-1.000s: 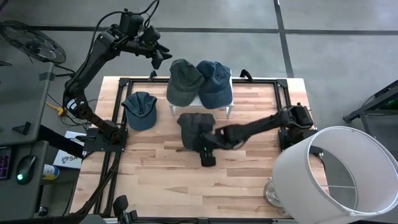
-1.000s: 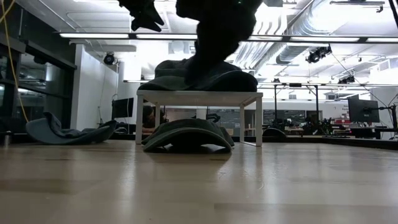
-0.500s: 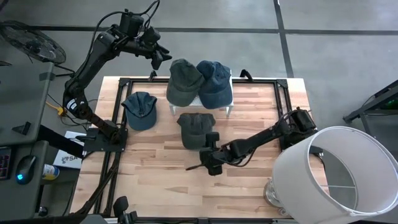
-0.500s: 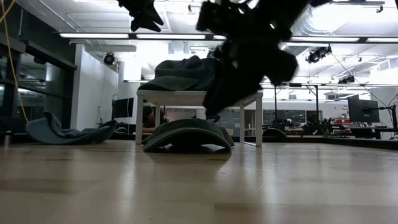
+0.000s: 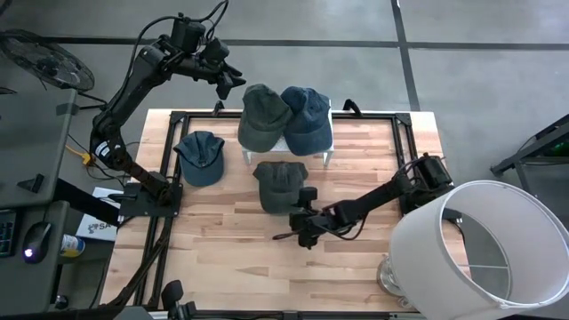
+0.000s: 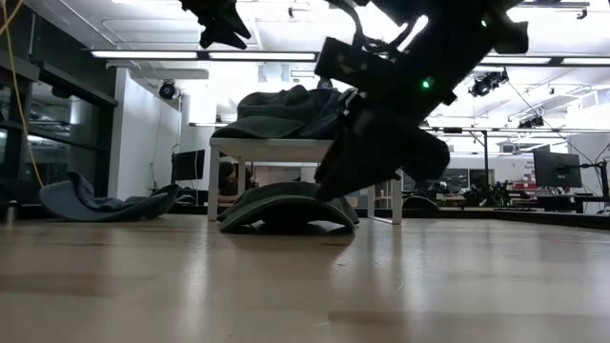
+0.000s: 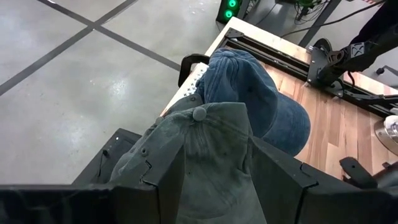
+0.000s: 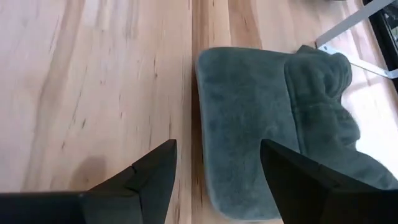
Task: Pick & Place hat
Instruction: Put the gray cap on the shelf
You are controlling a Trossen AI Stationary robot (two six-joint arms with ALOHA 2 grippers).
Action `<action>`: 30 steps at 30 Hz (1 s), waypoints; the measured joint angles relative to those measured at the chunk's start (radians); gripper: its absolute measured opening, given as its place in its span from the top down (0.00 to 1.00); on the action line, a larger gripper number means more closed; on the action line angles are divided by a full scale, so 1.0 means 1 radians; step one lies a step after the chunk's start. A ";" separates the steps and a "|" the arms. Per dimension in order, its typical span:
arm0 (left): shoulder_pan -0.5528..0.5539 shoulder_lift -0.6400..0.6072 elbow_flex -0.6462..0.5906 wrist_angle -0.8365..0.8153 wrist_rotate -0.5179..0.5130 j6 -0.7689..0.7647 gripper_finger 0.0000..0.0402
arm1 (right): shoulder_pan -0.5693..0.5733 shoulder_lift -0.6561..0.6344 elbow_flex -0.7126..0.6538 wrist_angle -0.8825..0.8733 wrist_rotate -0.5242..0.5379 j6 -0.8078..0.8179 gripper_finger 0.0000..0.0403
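A dark green cap (image 5: 280, 184) lies flat on the table in front of a white stand (image 5: 331, 153), brim toward the near edge; it also shows in the right wrist view (image 8: 267, 137). On the stand sit a green cap (image 5: 262, 116) and a blue cap (image 5: 308, 116). Another blue cap (image 5: 200, 157) lies on the table's left part. My right gripper (image 5: 293, 233) hovers open just near of the dark green cap, pointing toward the table's left. My left gripper (image 5: 227, 80) is open, raised beyond the far-left of the stand, above the green cap (image 7: 211, 143).
A black frame (image 5: 267, 114) runs around the table's far and side edges. A large white lampshade (image 5: 480, 249) stands at the near right corner beside my right arm's base. Bare wood (image 5: 222, 240) spreads along the near half of the table.
My right gripper has drawn back from over the dark green cap's brim toward the near edge and has tipped lower over the table. The cap has stayed in its place in front of the stand. My left arm has kept still.
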State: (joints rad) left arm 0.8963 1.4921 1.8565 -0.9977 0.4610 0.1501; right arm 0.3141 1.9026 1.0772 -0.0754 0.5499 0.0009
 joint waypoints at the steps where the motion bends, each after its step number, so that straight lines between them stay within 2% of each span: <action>1: 0.000 0.000 0.000 0.000 0.000 0.000 0.58 | -0.001 0.000 -0.011 0.011 -0.001 0.000 0.44; 11: 0.000 0.000 0.000 0.001 -0.001 -0.004 0.58 | -0.050 0.015 -0.076 0.126 -0.025 -0.002 0.44; 19: 0.000 0.000 0.000 0.002 0.000 -0.009 0.58 | -0.068 0.016 -0.079 0.124 -0.007 -0.002 0.47; 24: 0.000 0.000 0.000 0.002 0.000 -0.009 0.58 | -0.062 0.016 -0.079 0.125 0.016 0.002 0.56; 30: 0.000 0.000 0.000 0.002 0.000 -0.010 0.58 | -0.048 0.016 -0.078 0.128 0.043 0.049 0.76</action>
State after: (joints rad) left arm 0.8959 1.4921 1.8561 -0.9958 0.4610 0.1402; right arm 0.2665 1.9182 0.9997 0.0531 0.5928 0.0500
